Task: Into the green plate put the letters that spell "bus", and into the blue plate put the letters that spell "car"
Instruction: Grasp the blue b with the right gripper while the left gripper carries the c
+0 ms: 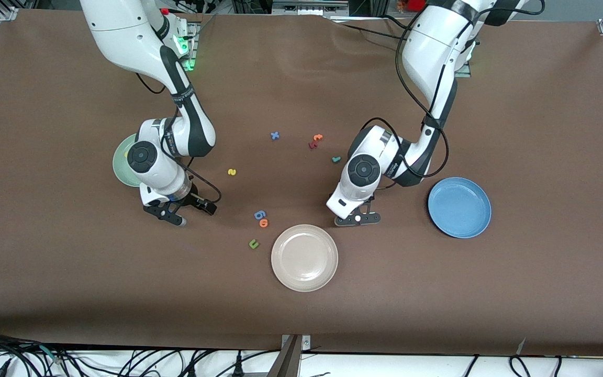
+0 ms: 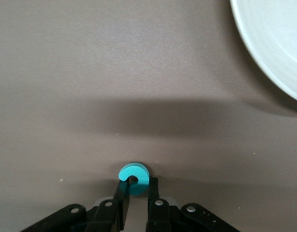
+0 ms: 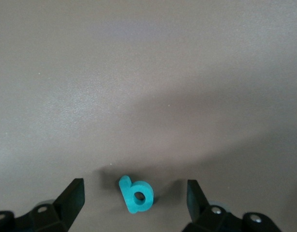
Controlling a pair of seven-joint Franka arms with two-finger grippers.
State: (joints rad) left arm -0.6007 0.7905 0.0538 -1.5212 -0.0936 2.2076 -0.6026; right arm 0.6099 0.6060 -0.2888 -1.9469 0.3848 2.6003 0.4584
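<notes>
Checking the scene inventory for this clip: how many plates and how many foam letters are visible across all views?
Plates: 3 (green plate, beige plate, blue plate)
Foam letters: 11 (blue x, orange t, dark red letter, teal r, yellow s, blue 6, orange o, green u, teal c, teal b, yellow letter in the green plate)
Total: 14

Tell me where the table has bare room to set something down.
Bare: the strip between the beige plate and the camera-side table edge; also the end past the blue plate. Crowded: the middle, with scattered letters and both arms.
</notes>
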